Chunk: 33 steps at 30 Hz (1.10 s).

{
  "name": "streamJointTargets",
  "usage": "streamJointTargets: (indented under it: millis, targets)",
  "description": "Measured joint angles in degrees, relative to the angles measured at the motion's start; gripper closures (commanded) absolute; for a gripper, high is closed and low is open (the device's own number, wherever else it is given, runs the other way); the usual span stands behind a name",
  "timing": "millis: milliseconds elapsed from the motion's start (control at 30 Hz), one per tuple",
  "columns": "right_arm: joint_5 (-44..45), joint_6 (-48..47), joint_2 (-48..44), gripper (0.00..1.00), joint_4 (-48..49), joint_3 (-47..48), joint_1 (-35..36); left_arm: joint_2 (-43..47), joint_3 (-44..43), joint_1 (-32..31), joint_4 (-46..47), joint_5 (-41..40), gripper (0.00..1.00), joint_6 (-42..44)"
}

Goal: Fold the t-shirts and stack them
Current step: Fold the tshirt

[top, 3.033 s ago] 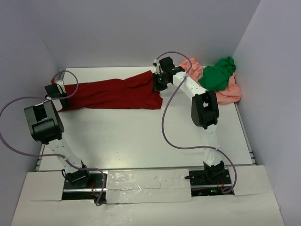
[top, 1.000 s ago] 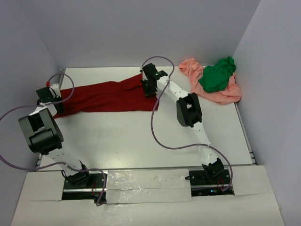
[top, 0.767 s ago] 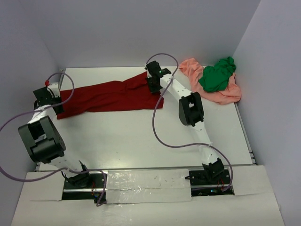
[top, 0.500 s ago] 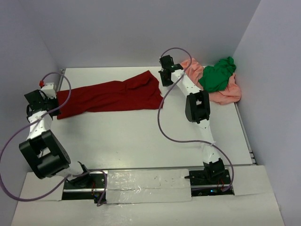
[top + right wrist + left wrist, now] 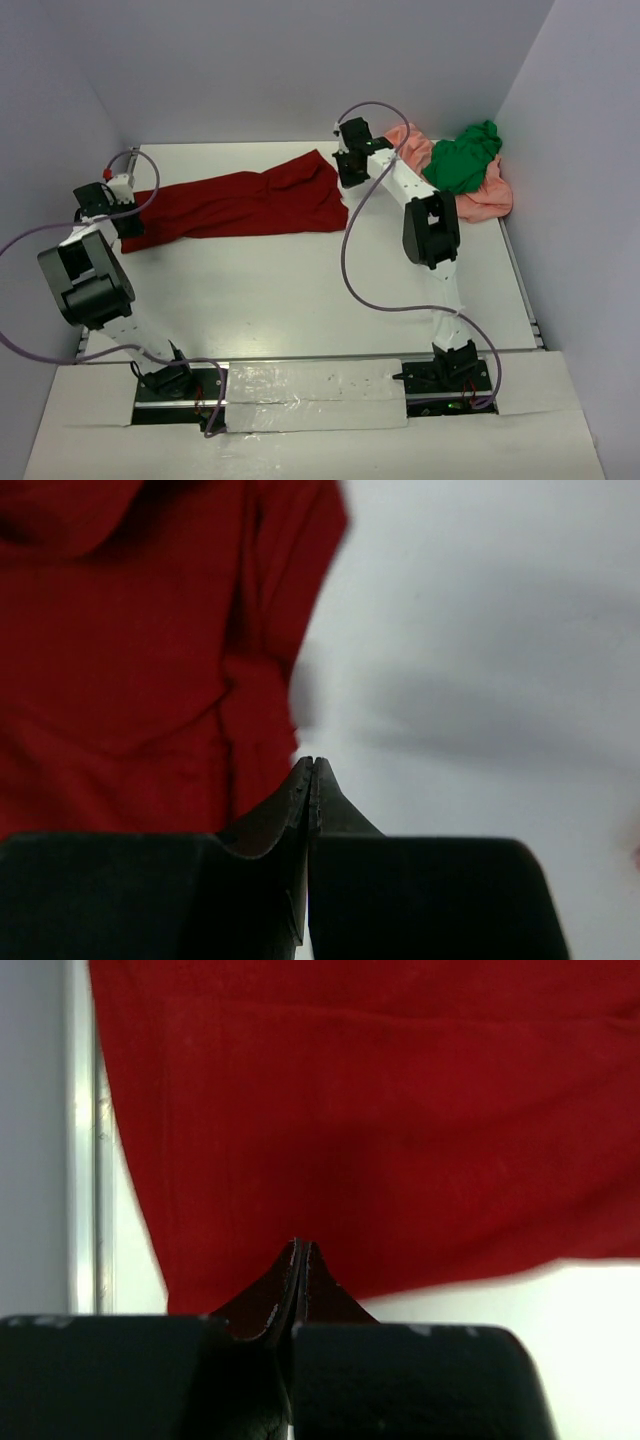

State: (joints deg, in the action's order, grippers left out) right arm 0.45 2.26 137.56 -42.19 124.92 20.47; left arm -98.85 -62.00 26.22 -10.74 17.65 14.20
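The dark red t-shirt (image 5: pixel 240 205) lies stretched out as a long band across the far side of the table. It fills the left wrist view (image 5: pixel 380 1110) and the left half of the right wrist view (image 5: pixel 130 660). My left gripper (image 5: pixel 126 220) is at the shirt's left end, jaws shut with no cloth seen between them (image 5: pixel 300 1247). My right gripper (image 5: pixel 346 172) is at the shirt's right edge, also shut with nothing between its jaws (image 5: pixel 311 763). The green t-shirt (image 5: pixel 462 158) lies bunched on the salmon-pink t-shirt (image 5: pixel 482 203) in the far right corner.
Grey walls close in the white table (image 5: pixel 300 290) at the back, left and right. A raised rail (image 5: pixel 98 1190) runs along the left table edge beside the shirt's end. Purple cables (image 5: pixel 350 260) loop from both arms over the table.
The shirt was moved a little left, then back, and left lying flat. My right gripper moved right to the shirt's edge. My left gripper swung out left and came back to the shirt's end.
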Motion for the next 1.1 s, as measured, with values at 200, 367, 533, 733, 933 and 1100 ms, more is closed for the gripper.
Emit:
streamJointTargets:
  millis: [200,367,533,733,933,1100]
  targets:
    - [-3.8,-0.04,-9.05,1.0,1.66,-9.14,2.16,-7.78,-1.79,-2.69,6.51,-4.63,1.0,-1.75]
    - [-6.03,-0.22,-13.42,1.0,2.49,-12.94,3.34,-11.5,-2.38,-4.04,12.48,-7.96,1.0,-2.91]
    - [-6.73,-0.28,-13.79,1.0,2.32,-13.2,3.56,-15.37,-6.64,-4.9,13.18,-10.27,1.0,-2.86]
    - [-7.5,-0.22,-15.52,1.0,1.18,-13.2,3.54,-16.35,-8.55,-5.2,11.21,-10.82,1.0,0.2]
    - [-8.31,-0.2,-19.41,1.0,0.07,-13.07,3.52,-15.04,-10.38,-6.47,0.44,-10.34,1.0,8.83]
    - [-9.38,0.07,-22.45,1.0,-0.35,-13.07,3.48,-9.49,-6.47,-9.86,-11.15,-9.09,1.0,15.34]
